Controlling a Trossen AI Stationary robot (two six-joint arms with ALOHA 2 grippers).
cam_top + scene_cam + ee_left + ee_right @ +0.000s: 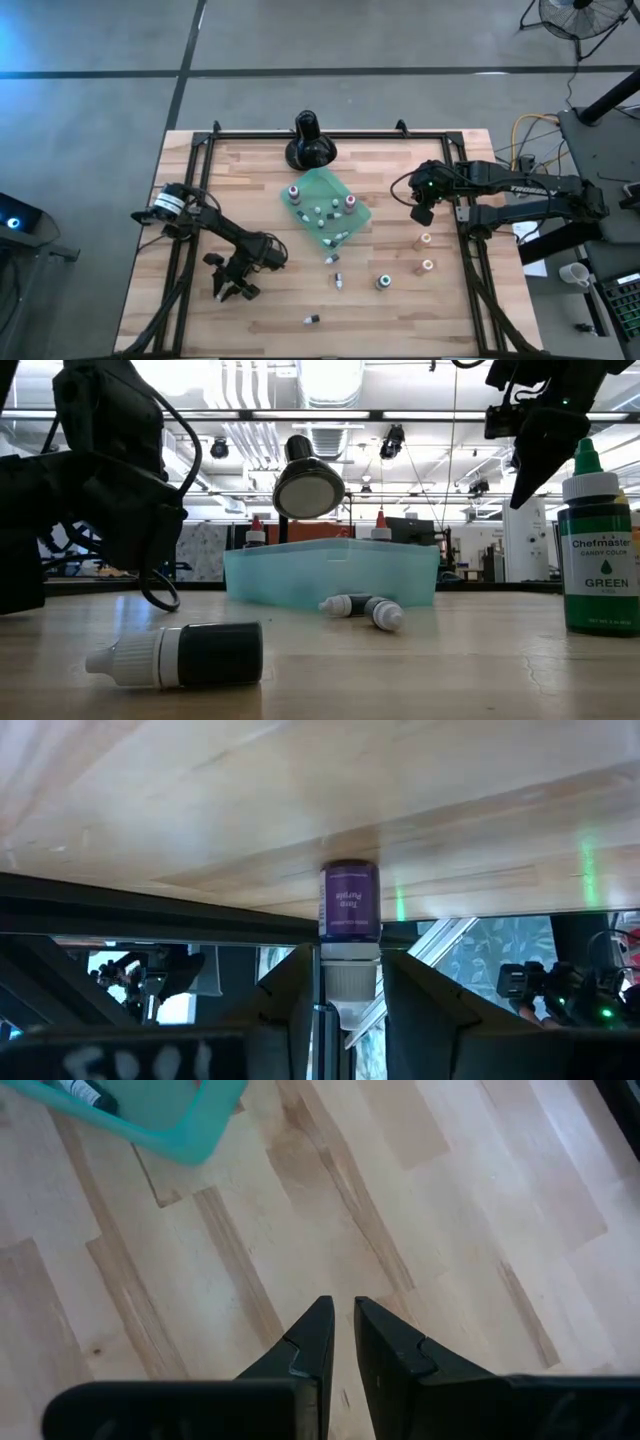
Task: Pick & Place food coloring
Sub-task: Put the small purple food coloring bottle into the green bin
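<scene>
A purple food coloring bottle (349,900) stands upright with its base on the wood table near the left edge. My left gripper (350,995) is open, one finger close on each side of the bottle's white cap. In the high view it shows at the table's left (232,288). Several more bottles stand or lie in the teal tray (345,190). Others are loose on the table: a green one (383,282), two orange ones (426,252) and a dark one lying down (190,653). My right gripper (340,1315) hangs shut above bare wood, right of the tray. My left gripper's fingers (290,990) flank the purple bottle's white cap (350,978), coming at it about level and a little downward. Whether they touch the cap I cannot tell. The bottle stands on its own base on the table.
A black round-based stand (310,142) is at the far edge behind the tray. Two small bottles (362,608) lie just in front of the tray. Black frame rails (190,200) run along the table's sides. Bare wood lies between my left gripper and the tray.
</scene>
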